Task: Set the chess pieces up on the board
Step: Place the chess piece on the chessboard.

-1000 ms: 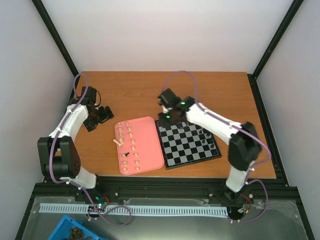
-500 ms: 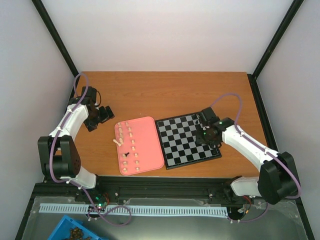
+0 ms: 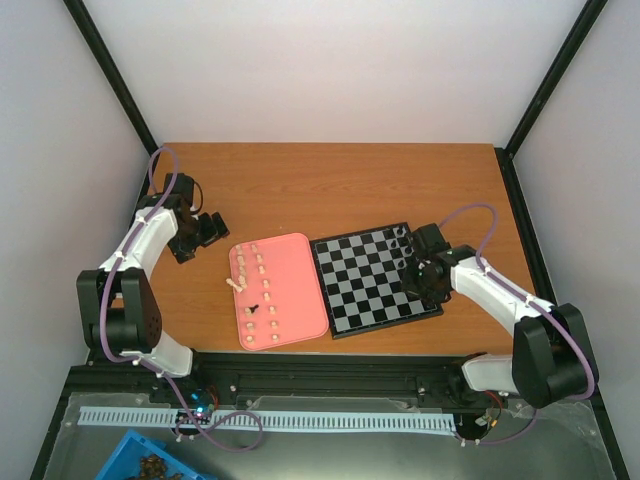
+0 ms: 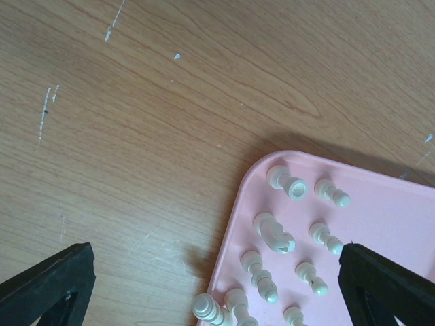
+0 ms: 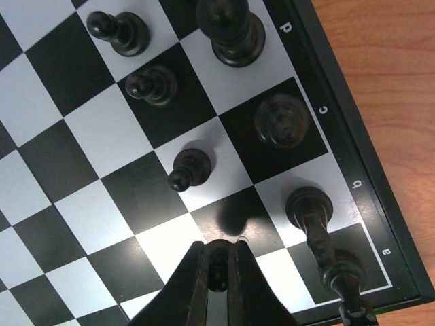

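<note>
The board (image 3: 372, 282) lies right of the pink tray (image 3: 300, 262). My right gripper (image 3: 428, 274) hangs over the board's right side. In the right wrist view it (image 5: 218, 263) is shut on a small black pawn (image 5: 218, 258), held just above a black square in the second row from the edge. Several black chess pieces stand nearby, among them pawns (image 5: 188, 168) and taller figures (image 5: 309, 207). My left gripper (image 3: 200, 232) is open and empty over the table left of the tray. Its view shows cream pieces (image 4: 275, 231) standing on the tray's corner (image 4: 238, 204).
One black piece (image 3: 254, 309) lies among the cream ones on the tray. A cream piece (image 3: 236, 285) overhangs the tray's left edge. The board's letter-marked border (image 5: 353, 183) meets bare wood on the right. A blue bin (image 3: 150, 462) sits below the table edge.
My right gripper has moved from the board's far left corner to its right side and come lower over the squares. The left arm has not moved.
</note>
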`<state>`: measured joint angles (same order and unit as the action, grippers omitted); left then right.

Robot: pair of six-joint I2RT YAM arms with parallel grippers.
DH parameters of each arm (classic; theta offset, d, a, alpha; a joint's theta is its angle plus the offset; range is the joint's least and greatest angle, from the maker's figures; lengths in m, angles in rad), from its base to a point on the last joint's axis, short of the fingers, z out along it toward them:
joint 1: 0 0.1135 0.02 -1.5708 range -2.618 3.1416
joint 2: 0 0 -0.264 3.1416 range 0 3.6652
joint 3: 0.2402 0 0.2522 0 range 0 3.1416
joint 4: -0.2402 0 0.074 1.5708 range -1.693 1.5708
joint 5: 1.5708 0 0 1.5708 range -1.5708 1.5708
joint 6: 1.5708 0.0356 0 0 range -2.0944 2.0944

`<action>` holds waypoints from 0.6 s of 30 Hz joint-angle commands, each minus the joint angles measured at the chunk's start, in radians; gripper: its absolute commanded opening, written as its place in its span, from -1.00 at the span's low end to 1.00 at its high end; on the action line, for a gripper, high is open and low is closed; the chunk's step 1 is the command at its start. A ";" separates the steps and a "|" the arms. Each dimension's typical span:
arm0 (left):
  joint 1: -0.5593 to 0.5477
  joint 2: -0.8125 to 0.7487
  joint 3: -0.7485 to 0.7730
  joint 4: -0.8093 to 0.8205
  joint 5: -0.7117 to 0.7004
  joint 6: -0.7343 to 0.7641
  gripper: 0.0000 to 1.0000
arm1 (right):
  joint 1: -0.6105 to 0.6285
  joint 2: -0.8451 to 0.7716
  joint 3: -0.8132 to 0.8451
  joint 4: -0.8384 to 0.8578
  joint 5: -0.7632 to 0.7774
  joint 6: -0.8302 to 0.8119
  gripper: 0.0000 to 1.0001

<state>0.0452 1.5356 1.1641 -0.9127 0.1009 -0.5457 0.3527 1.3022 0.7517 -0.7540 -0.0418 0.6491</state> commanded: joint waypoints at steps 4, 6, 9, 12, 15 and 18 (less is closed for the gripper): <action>0.008 0.016 0.015 0.016 0.002 0.002 1.00 | -0.020 0.007 -0.015 0.026 -0.010 0.006 -0.94; 0.008 0.017 0.017 0.015 0.001 0.002 0.99 | -0.022 0.013 -0.016 0.026 -0.009 0.005 -0.94; 0.008 0.018 0.017 0.016 0.000 0.003 0.99 | -0.025 0.024 -0.015 0.032 -0.009 -0.001 -0.94; 0.008 0.019 0.018 0.015 0.000 0.004 0.99 | -0.024 0.038 -0.009 0.026 -0.008 -0.002 -0.93; 0.008 0.019 0.017 0.014 -0.001 0.004 0.99 | -0.024 0.043 -0.005 0.023 -0.004 -0.006 -0.89; 0.008 0.020 0.017 0.015 0.000 0.004 1.00 | -0.025 0.042 -0.006 0.019 0.000 -0.009 -0.84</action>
<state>0.0452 1.5494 1.1641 -0.9127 0.1005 -0.5461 0.3363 1.3418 0.7433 -0.7399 -0.0593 0.6453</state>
